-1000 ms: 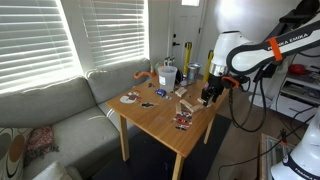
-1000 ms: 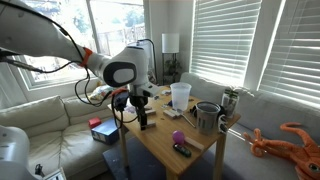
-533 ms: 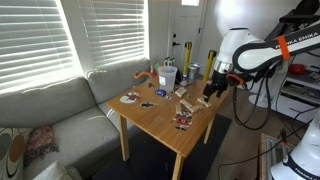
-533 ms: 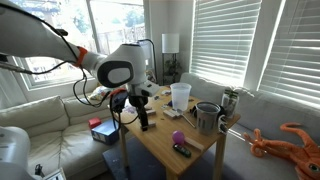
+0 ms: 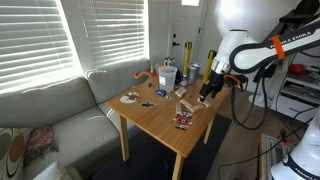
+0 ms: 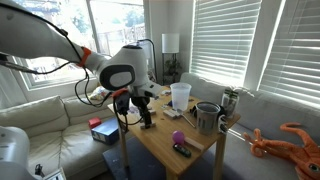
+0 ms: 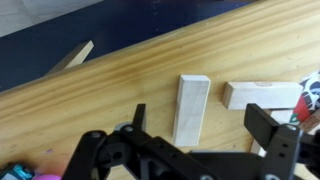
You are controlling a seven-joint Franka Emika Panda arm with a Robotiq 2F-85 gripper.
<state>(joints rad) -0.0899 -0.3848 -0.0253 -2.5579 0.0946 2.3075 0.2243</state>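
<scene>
Presently: black Robotiq gripper (image 7: 198,115) hangs low over the light wooden table (image 7: 90,110), fingers spread wide, nothing pinched. Pale rectangular wooden block (image 7: 192,100) lies flat on the tabletop in the gap between them, untouched as far as can be seen. My reading: approach done, no hold made yet. Second pale wooden block (image 7: 262,94) lies just beside it, close under one finger, so likely in the way. In an exterior view, translucent white plastic cup (image 6: 180,95), grey metal mug (image 6: 207,117) and small purple ball (image 6: 177,138) sit well apart.
</scene>
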